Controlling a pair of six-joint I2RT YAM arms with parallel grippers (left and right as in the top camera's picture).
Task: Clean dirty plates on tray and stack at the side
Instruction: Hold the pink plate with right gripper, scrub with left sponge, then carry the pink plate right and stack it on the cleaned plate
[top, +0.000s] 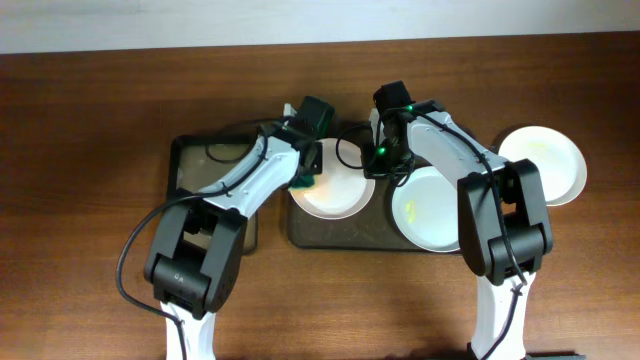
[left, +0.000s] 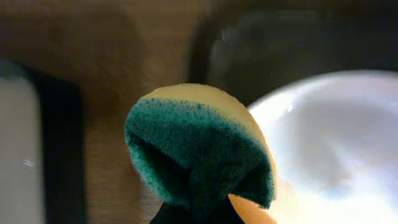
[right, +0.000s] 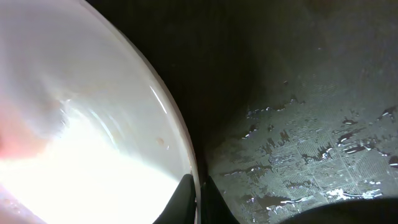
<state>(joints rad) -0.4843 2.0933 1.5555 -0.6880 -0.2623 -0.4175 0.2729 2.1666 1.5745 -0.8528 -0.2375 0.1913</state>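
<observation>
My left gripper (top: 304, 172) clamps the sponge (left: 199, 143) at the left edge of the plate (top: 335, 190) lying on the tray (top: 330, 234); my right gripper (right: 198, 199) is closed on that plate's opposite rim.

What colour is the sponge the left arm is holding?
Yellow with a dark green scrubbing face; the left wrist view shows the sponge best.

Bare table (top: 80, 150) beyond crowded tray (top: 345, 238)

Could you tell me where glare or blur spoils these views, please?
Left wrist: sponge sharp, tray and plate behind it blurred. Right wrist: the plate is blown out white, wet glints on the tray. Overhead: evenly lit, sharp.
</observation>
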